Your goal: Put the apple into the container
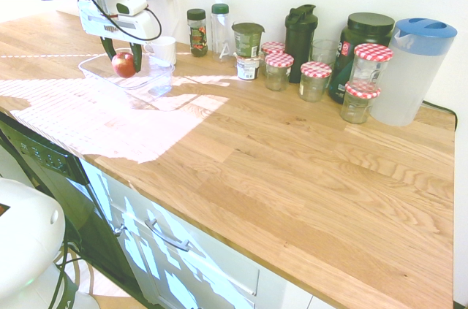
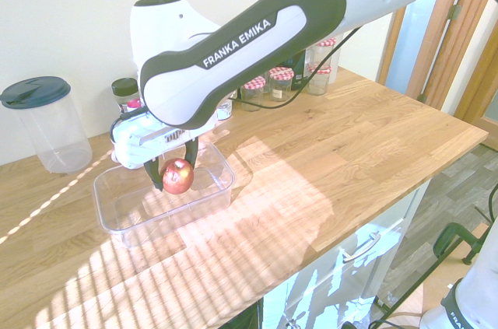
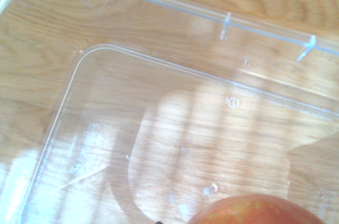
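The pincer (image 2: 177,177) is clamped on the apple (image 2: 178,176), its 2 dark fingers pressing on opposite sides so the round fruit cannot roll out. The apple hangs above the open container (image 2: 117,212), inside the line of its rim and clear of its floor, as the first exterior view also shows, with the apple (image 1: 124,64) over the container (image 1: 157,75). The wrist view confirms this: the container's bare clear bottom (image 3: 175,128) fills the picture, with the wood of the bench showing through it, and the top of the apple (image 3: 254,211) at the lower edge. Holding the fruit over the middle of the tray rather than near a wall gives it room to settle without striking the flared rim. A white mug (image 1: 162,48) stands just beside the tray's far side, and the jars with checked lids (image 1: 316,79) are well apart, so nothing crowds the drop. What remains, I judge, is lowering and letting go.
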### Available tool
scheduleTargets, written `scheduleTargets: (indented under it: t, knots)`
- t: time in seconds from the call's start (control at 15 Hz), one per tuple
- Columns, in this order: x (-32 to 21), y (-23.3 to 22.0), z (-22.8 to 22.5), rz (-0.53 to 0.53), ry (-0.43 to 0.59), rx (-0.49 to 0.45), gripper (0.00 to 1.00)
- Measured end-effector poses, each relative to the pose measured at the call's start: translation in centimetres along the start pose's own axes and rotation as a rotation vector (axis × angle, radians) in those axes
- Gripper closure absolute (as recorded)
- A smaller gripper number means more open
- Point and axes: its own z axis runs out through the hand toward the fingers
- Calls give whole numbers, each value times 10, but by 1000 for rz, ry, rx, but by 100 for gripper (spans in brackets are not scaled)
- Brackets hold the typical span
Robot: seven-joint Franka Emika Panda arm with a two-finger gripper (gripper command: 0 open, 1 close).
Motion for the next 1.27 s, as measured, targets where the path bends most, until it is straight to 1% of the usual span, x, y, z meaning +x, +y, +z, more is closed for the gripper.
scheduleTargets:
  t: [0.27, 0.47, 0.73, 0.87, 0.93, 1.07, 1.13, 1.27]
  knots:
    - [6, 1, 25, 1, -7, -22, 0]
    - [9, -1, 24, 4, -5, -18, 0]
    - [13, -6, 3, 6, 14, 10, 0]
    - [23, -1, -35, 26, 23, 0, 0]
    - [37, 12, -66, 48, 21, -22, 0]
    - [86, 64, -115, 112, 34, -56, 0]
    - [117, 98, -126, 149, 39, -61, 0]
    - [164, 168, -117, 222, 23, -81, 0]
